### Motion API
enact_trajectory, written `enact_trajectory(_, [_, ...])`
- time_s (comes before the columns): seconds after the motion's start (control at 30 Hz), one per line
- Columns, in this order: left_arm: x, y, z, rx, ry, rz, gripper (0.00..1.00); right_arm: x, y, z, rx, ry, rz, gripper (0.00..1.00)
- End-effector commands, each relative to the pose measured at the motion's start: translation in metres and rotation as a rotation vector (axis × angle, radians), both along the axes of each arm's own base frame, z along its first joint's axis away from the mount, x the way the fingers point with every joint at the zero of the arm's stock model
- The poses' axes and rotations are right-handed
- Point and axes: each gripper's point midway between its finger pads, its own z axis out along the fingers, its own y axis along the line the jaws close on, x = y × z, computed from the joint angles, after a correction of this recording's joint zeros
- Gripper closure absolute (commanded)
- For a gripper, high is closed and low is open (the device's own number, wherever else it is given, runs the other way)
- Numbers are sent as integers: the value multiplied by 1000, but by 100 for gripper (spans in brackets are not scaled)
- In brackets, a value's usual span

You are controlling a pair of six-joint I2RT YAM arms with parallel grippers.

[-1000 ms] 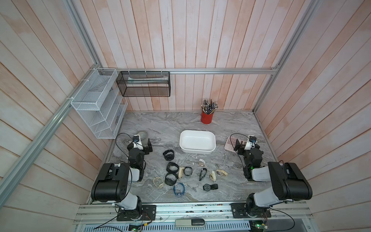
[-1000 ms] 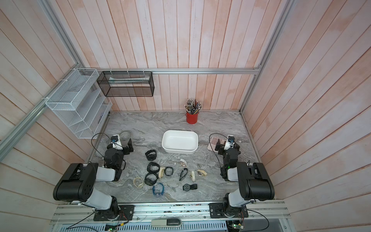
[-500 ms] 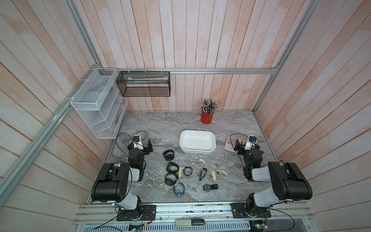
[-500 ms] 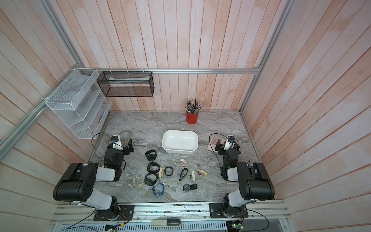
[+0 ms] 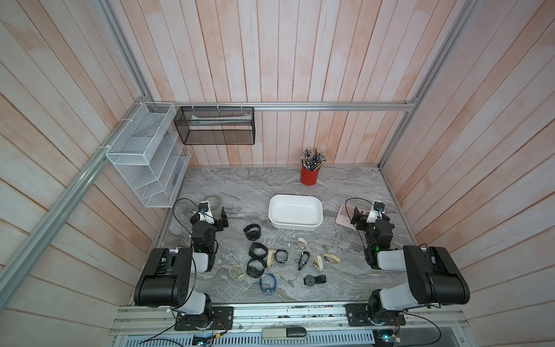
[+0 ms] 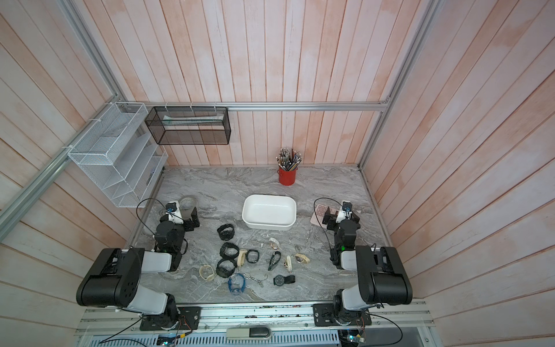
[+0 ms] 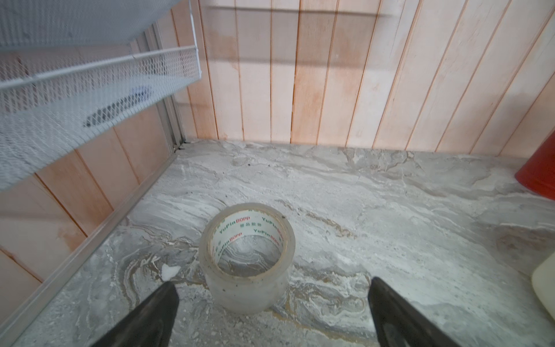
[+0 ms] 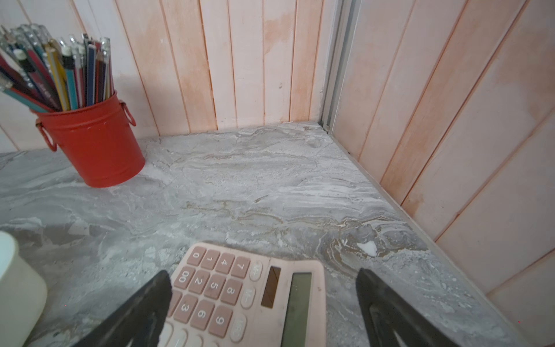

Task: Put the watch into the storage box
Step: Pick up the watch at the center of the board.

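- The shallow white plastic storage box (image 5: 295,226), rectangular with rounded corners, stands on the grey marble tabletop (image 5: 240,186) about midway between the two arms, its white floor in full view in both top views.
- The watches (image 5: 281,256) lie loose on the tabletop on the robot's side of the box, and none touches it.
- A chunky black watch (image 5: 252,232) is the nearest to the box. Two more like it (image 5: 258,250) (image 5: 256,267) lie closer to the robot.
- A translucent blue watch (image 5: 267,284) and a round-faced black watch (image 5: 313,280) are the closest to the robot's base. Cream-strapped watches (image 5: 330,257) lie among the rest.
- The left fingers (image 7: 150,315) are spread wide and hold nothing. A clear tape roll (image 7: 246,293) stands just ahead of their tips, not touching them.
- The right fingers (image 8: 144,306) are also spread wide and hold nothing. They hover over a pink calculator (image 8: 228,288); I cannot tell whether they touch it.
- A red metal bucket of pencils (image 8: 96,144) stands by the back wall.
- A white wire-mesh rack (image 5: 144,168) and a black mesh basket (image 5: 214,129) hang on the walls.
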Motion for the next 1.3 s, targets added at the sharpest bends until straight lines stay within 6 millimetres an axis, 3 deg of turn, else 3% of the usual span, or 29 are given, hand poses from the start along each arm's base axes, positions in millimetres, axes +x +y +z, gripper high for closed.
enact_trajectory(0.0, [-1, 16, 34, -22, 3, 194, 0, 9, -8, 30, 125, 59, -90, 2])
enact_trajectory(0.1, [-11, 1, 60, -219, -23, 131, 0, -3, -10, 49, 327, -15, -154, 2])
enact_trajectory(0.2, [-36, -7, 90, -453, -197, 65, 0, -15, -11, 38, 412, -27, -146, 2])
enact_trajectory(0.3, [-52, -11, 106, -525, -276, 15, 0, -14, 3, 28, 445, 52, -80, 2])
enact_trajectory(0.37, [-47, -19, 98, -533, -181, -2, 1, -13, 11, 21, 455, 151, -62, 2])
enact_trajectory(0.47, [-36, -53, 88, -515, -20, -151, 3, -21, 25, 9, 414, 333, -50, 6])
enact_trajectory(0.63, [-38, -121, 83, -539, 88, -382, 3, -62, 69, -15, 302, 579, 31, 19])
enact_trajectory(0.8, [-44, -178, 81, -428, 137, -512, 3, -103, 109, -33, 296, 726, 157, 28])
enact_trajectory(1.03, [-49, -213, 75, -384, 160, -590, 3, -143, 134, -41, 318, 837, 206, 28])
enact_trajectory(1.27, [-51, -220, 73, -378, 161, -599, 3, -167, 146, -48, 317, 920, 193, 27])
